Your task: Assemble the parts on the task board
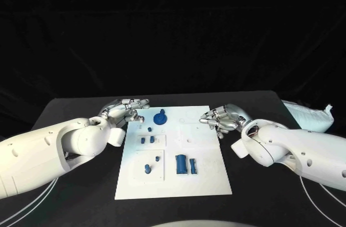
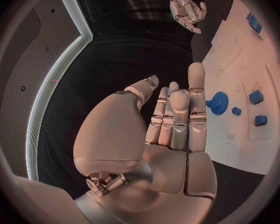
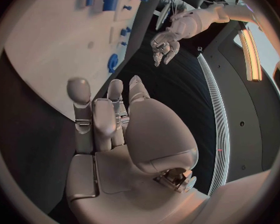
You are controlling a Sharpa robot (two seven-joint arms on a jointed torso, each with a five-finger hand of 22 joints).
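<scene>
While both hands hover at the far corners of the board (image 1: pixel 205 179), the scene fits either a stage ahead of assembly or a pause within it, since nothing settles which pieces are seated for good. On the black table (image 1: pixel 72 112) the white board lies lengthwise between the arms. Left hand (image 1: pixel 124 110), beside the board's far left edge, holds nothing, its fingers straight and close together in the left wrist view (image 2: pixel 177 114). Right hand (image 1: pixel 220 119), over the far right edge, also carries nothing, fingers loosely curled. Of the blue parts, a gear (image 1: pixel 160 118) stands at the far end, two long blocks (image 1: pixel 181 164) lie side by side near the board's near end, and small pegs (image 1: pixel 147 169) and studs (image 1: pixel 151 129) sit in the left-hand panels. Whether any part is fully seated cannot be told.
</scene>
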